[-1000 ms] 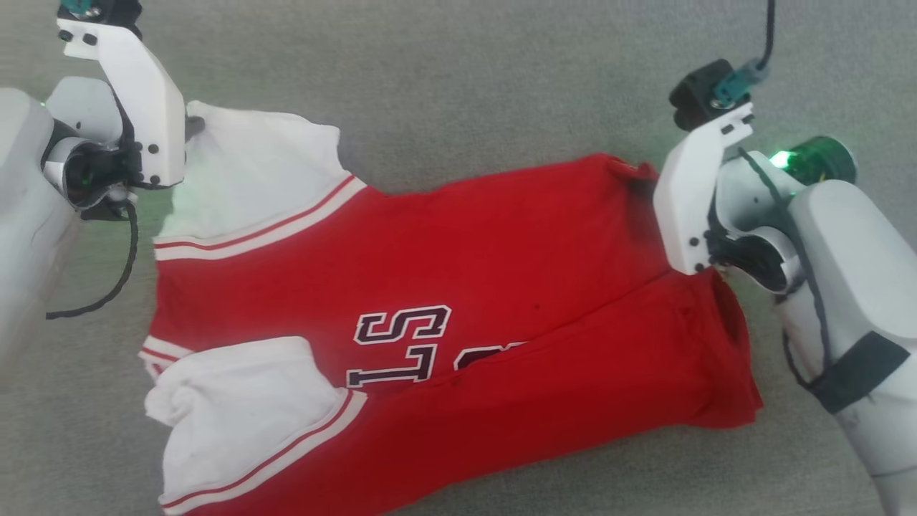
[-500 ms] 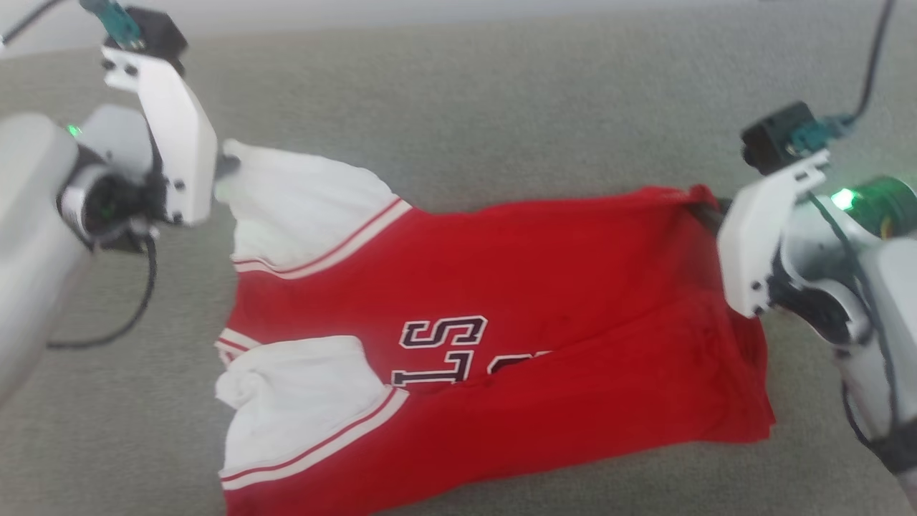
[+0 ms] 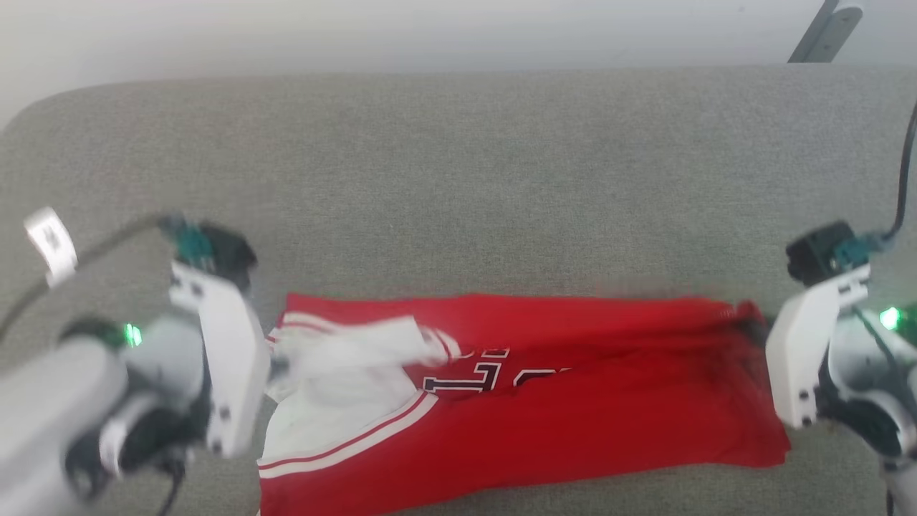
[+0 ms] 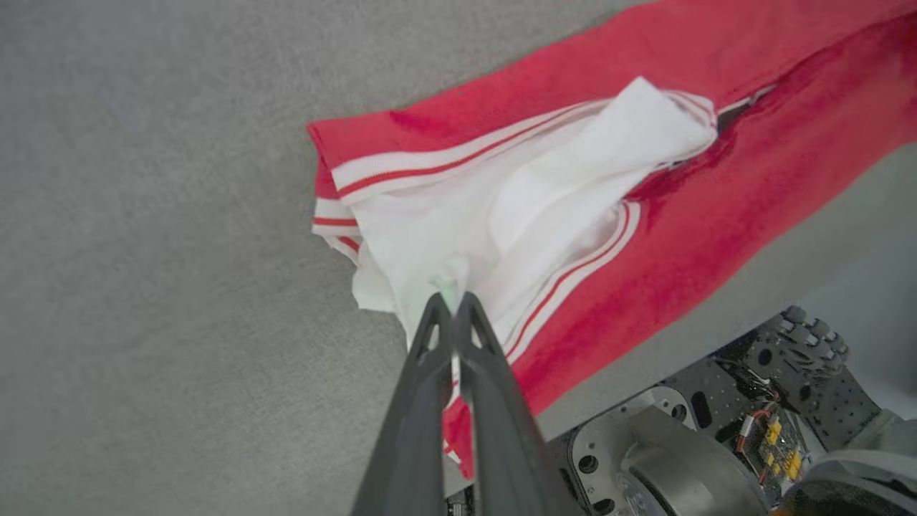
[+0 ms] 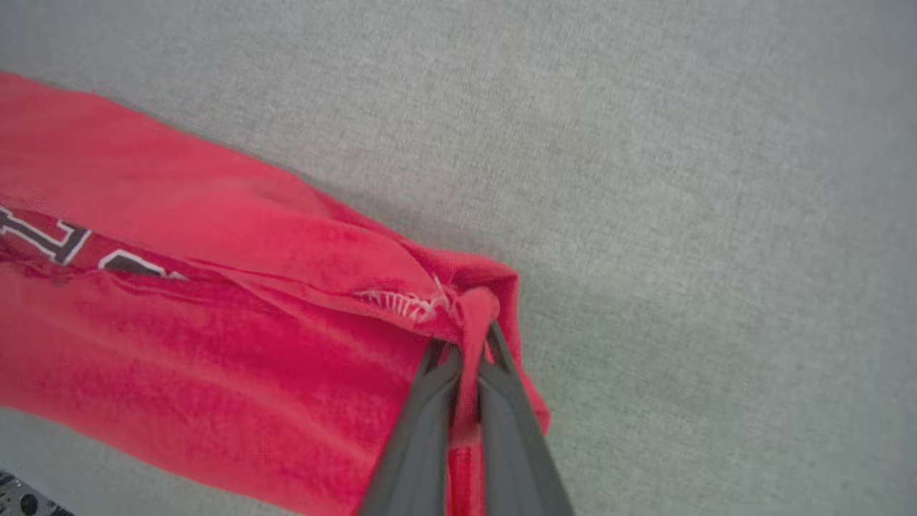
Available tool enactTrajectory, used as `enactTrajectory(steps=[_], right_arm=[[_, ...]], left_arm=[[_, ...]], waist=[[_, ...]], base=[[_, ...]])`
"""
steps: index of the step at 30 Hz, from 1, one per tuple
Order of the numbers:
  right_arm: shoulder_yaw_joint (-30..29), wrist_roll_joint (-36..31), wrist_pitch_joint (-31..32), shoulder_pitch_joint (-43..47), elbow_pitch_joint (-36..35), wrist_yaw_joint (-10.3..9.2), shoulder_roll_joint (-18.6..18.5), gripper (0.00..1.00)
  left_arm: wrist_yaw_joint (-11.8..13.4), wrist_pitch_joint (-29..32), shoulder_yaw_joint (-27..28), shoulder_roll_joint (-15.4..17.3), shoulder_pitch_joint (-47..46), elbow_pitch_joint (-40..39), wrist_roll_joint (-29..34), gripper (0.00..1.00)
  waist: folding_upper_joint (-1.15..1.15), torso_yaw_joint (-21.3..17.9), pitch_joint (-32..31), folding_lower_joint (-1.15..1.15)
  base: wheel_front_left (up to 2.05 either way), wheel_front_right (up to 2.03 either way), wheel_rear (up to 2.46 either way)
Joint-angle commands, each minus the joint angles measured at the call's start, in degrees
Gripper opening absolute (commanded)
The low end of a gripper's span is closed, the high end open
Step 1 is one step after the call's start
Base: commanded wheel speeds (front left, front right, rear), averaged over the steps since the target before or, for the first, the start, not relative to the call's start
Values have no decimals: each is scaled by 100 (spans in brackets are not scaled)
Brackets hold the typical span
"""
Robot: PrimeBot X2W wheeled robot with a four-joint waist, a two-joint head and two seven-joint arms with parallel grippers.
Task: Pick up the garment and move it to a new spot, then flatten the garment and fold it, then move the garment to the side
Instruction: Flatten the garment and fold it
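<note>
The garment point(image 3: 573, 401), a bright red shirt with white sleeves and striped trim, lies stretched left to right near the front edge of a grey cushion. Its far half is being carried over the near half, hiding most of the dark lettering. My left gripper point(image 4: 451, 304) is shut on the white sleeve point(image 4: 501, 215) at the shirt's left end; in the head view that gripper point(image 3: 276, 369) sits beside the sleeve. My right gripper point(image 5: 466, 344) is shut on the red hem corner point(image 5: 469, 304) at the right end, its fingers point(image 3: 752, 331) mostly hidden behind the white wrist plate.
The grey cushion point(image 3: 458, 179) stretches far behind the shirt, up to a pale wall. A grey bar point(image 3: 824, 29) leans at the top right. The robot's base point(image 4: 716, 444) shows below the cushion's front edge in the left wrist view.
Both grippers have drawn the shirt's far edge toward the near edge, doubling it over lengthwise. The head camera has tilted up, so the whole picture has shifted and more cushion shows.
</note>
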Motion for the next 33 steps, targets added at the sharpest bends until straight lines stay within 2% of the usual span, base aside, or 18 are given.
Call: enactTrajectory(steps=[1, 4, 6, 13, 14, 15, 16, 17, 25, 33], right_arm=[[-48, -34, 43, 133, -34, -11, 26, 0], [-145, -39, 150, 411, -21, -11, 147, 0], [-147, -37, 201, 549, 53, -11, 218, 0], [-30, -44, 154, 616, 531, -11, 455, 0], [-10, -61, 141, 594, 572, -11, 473, 11], [13, -65, 117, 578, 614, -11, 494, 37], [57, -52, 99, 578, 629, -11, 501, 64], [68, -33, 80, 576, 641, -11, 496, 100], [45, 104, -91, 753, 556, -11, 418, 100], [-296, -16, -414, 860, 570, -10, 407, 100]], left_arm=[[93, -46, -28, 68, 155, -114, -45, 0], [285, -178, -126, 147, 520, -298, -106, 0], [321, -259, -177, 91, 716, -255, -197, 0], [41, -660, -297, -310, 1122, 472, -274, 0], [5, -751, -289, -356, 1153, 594, -260, 26], [-45, -864, -294, -387, 1162, 698, -178, 65], [-79, -939, -302, -435, 1207, 801, -172, 100], [-113, -1004, -298, -491, 1268, 872, -211, 100], [-235, -1635, -163, -525, 1571, 901, -212, 100], [-339, -3032, 158, -393, 2020, 796, 83, 100]], waist=[[0, 11, -5, 0], [0, 23, -22, 0], [0, 22, -41, 0], [0, -6, -236, 0], [0, -9, -283, 0], [0, -11, -333, 0], [0, -9, -387, 0], [0, -7, -444, 0], [0, 41, -867, 0], [0, 128, -1105, 0]], base=[[0, 0, 0], [0, 0, 0], [0, 0, 0], [0, 0, 0], [0, 0, 0], [0, 0, 0], [0, 0, 0], [0, 0, 0], [0, 0, 0], [0, 0, 0]])
